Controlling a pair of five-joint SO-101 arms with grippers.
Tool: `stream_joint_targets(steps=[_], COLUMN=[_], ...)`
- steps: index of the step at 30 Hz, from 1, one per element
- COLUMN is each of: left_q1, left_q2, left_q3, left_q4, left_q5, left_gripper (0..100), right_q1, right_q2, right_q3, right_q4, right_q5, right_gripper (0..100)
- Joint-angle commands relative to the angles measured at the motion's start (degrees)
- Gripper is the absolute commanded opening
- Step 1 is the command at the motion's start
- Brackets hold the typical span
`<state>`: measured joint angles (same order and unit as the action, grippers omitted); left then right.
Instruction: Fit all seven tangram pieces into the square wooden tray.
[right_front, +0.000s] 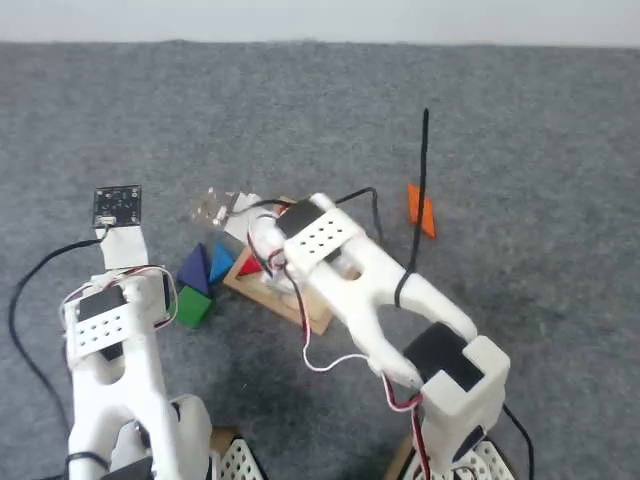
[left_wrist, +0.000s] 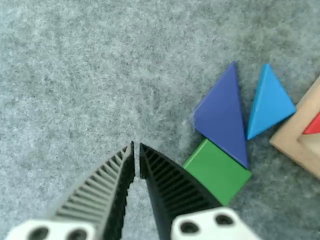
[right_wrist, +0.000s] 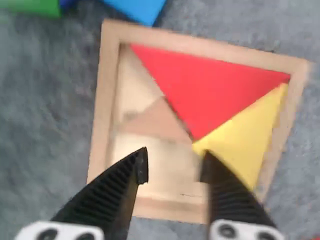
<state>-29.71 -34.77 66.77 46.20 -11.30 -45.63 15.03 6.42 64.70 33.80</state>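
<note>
While the right claw (right_wrist: 174, 167) hangs spread and empty over the wooden tray (right_wrist: 107, 100), three pieces lie inside it: a red triangle (right_wrist: 205, 85) and a yellow triangle (right_wrist: 245, 140) meeting edge to edge, and a pale tan triangle (right_wrist: 157, 122) touching the red one; the bare tray floor under the claw is probably the gap for the next piece, which would explain the hover; left claw (left_wrist: 136, 150) clenched on nothing, low over the grey carpet (left_wrist: 75, 75), just beside the green square (left_wrist: 217, 170), likely its next pick; dark blue triangle (left_wrist: 222, 117) touches that square; light blue triangle (left_wrist: 267, 102) sits just beside it, near the tray's rim; orange piece (right_front: 421, 210) lies well apart, on the tray's other side; four pieces left to place, by my count.
</note>
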Motion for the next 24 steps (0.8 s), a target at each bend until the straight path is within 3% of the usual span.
stream_joint_targets(steps=[1, 7, 19, 24], left_q1=[-0.5, -0.5, -0.5, -0.5], left_q2=[-1.7, -1.7, -1.7, -1.7], left_q3=[-2.1, -2.1, -2.1, -2.1], left_q4=[-1.2, -1.3, -1.3, -1.3], left_q5=[0.4, 0.4, 0.4, 0.4], left_gripper=[1, 1, 1, 1], right_q1=[-0.6, -2.1, -2.2, -2.2], right_q2=[-3.7, -3.7, -3.6, -5.1], right_q3=[1.5, 5.3, 5.9, 5.5], right_q4=[1.1, 0.5, -6.1, -3.2], right_q5=[11.8, 18.4, 21.1, 21.5], right_gripper=[22.4, 20.1, 19.9, 19.8])
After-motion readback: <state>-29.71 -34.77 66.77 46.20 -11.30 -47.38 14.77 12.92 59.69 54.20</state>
